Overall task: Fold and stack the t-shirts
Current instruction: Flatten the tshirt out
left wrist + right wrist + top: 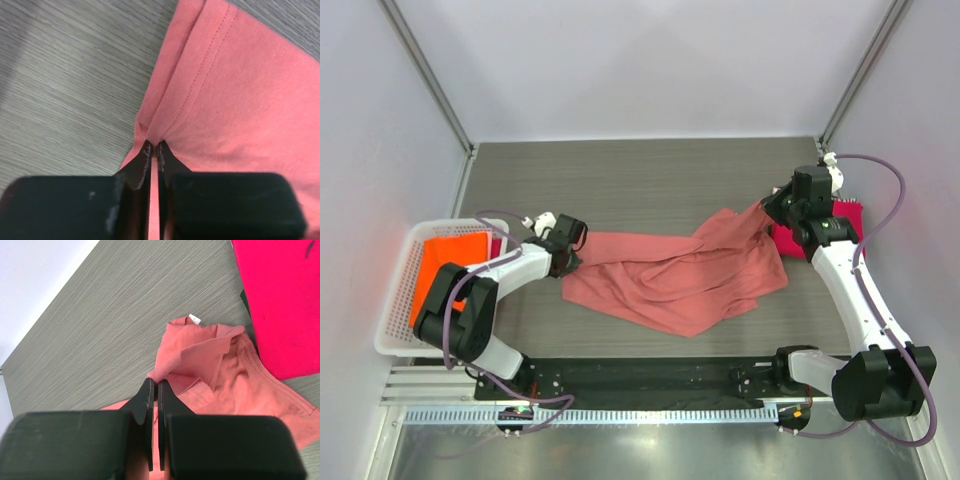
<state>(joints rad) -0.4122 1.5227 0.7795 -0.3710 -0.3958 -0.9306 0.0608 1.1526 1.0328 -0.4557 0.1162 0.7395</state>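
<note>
Nearest me, the white plastic lattice basket [395,310] is sitting at the left edge with the bright orange folded t-shirt [445,262] inside it, and the left arm's elbow is hanging right beside its rim. A wide swing from that arm could nudge it.

A little further in, the salmon-pink soft cloth t-shirt [680,285] is lying crumpled across the middle of the grey wood-grain table [650,175], stretched between the two arms. The left gripper [153,145] is pinching the shirt's stitched hem [200,75] with its jaws pressed together, and only at the very tips. That is worrying me: if the arms start pulling apart to flatten the cloth, so shallow a bite could let the hem slip out.

Further back, the right gripper [155,382] is likewise clamped on a fold of the same shirt near the collar, where a small white label [194,319] is showing. I cannot tell how many layers it is holding; if it is gripping more than one, the shirt may be spreading twisted rather than flat, and any fold would be trapping the bunched creases in the middle.

Just beyond it, the magenta flat-folded t-shirt [280,305] is resting beside the pink cloth, looking to touch it. A drag from here could be pulling that shirt askew.
</note>
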